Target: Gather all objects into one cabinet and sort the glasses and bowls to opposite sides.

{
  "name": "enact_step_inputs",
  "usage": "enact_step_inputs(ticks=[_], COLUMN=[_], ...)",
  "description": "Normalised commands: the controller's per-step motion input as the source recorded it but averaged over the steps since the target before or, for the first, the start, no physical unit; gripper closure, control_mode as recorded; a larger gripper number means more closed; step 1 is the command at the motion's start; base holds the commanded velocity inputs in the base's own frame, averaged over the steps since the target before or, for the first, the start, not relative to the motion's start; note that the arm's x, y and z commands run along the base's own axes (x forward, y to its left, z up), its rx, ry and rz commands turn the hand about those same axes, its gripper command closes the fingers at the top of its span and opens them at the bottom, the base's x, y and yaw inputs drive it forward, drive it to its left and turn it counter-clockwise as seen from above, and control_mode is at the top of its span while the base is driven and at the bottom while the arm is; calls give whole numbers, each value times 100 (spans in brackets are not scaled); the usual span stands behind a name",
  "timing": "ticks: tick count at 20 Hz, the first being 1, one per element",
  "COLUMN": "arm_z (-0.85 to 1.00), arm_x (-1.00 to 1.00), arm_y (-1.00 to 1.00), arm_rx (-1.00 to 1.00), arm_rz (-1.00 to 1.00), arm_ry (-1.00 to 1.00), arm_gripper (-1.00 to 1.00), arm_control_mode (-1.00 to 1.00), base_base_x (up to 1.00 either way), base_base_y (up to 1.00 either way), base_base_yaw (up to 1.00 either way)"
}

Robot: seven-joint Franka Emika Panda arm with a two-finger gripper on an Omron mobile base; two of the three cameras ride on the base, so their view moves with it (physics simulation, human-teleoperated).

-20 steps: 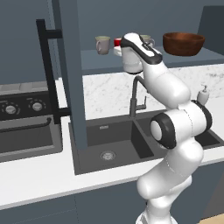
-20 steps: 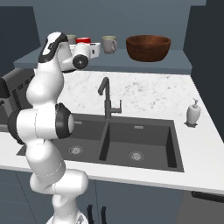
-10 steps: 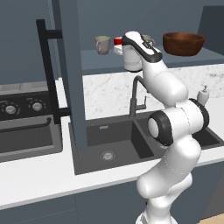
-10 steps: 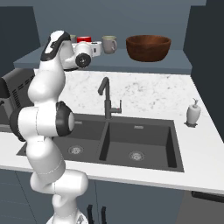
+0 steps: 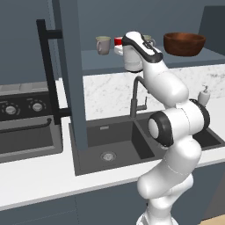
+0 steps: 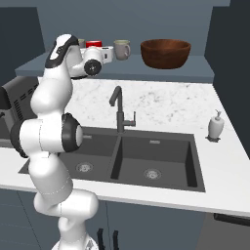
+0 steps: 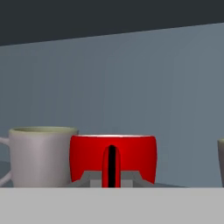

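The fingers (image 7: 111, 175) are closed on the handle of the red cup (image 7: 131, 157), which stands on the cabinet shelf (image 6: 195, 73) between two beige mugs (image 7: 41, 155).

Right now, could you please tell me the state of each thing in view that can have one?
Gripper: jaws shut on the red cup's handle.
Red cup: upright on the cabinet shelf, held.
Left beige mug: upright, free.
Wooden bowl: upright, at the shelf's right.
Cabinet door: open.
Faucet: no water running.
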Motion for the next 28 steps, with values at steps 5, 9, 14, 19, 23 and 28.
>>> enact_step_inputs(ticks=[5,9,14,19,23,28], arm_z=[0,0,0,0,-1,0], arm_x=[0,0,0,0,-17,-46], arm_y=[0,0,0,0,-5,-20], arm_rx=[0,0,0,0,0,2], arm_rz=[0,0,0,0,0,0], arm_ry=[0,0,0,0,0,-1], arm_gripper=[100,100,100,-100,-100,-100], arm_control_mode=[-100,-100,-100,-100,-100,-100], base_base_x=[0,0,0,0,0,0], base_base_y=[0,0,0,0,0,0], base_base_yaw=[0,0,0,0,0,0])
